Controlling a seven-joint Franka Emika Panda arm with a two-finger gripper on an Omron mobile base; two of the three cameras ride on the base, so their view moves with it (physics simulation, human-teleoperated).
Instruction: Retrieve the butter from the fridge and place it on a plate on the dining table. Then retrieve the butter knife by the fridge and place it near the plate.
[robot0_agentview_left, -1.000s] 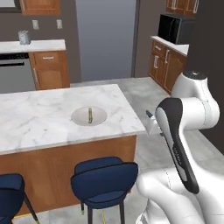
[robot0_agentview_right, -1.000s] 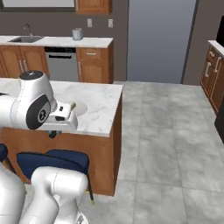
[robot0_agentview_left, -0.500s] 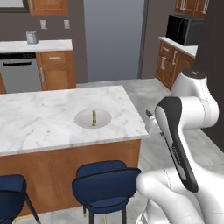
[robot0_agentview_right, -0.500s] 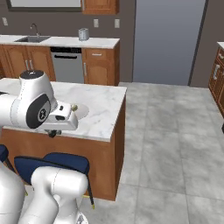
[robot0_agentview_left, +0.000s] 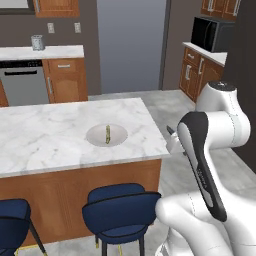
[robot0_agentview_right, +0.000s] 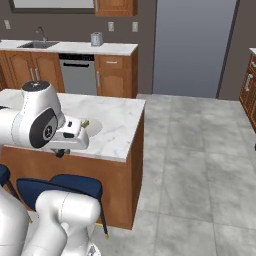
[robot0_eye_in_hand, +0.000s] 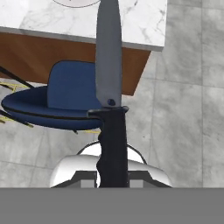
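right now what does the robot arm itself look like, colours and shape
The arm is glossy white with rounded, bulbous links, and a long black band runs along one link. A dark round joint cap sits at the elbow. No cables are visible.

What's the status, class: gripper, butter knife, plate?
Gripper shut on butter knife. Butter lies on plate, dining table. Blue stool below the blade.
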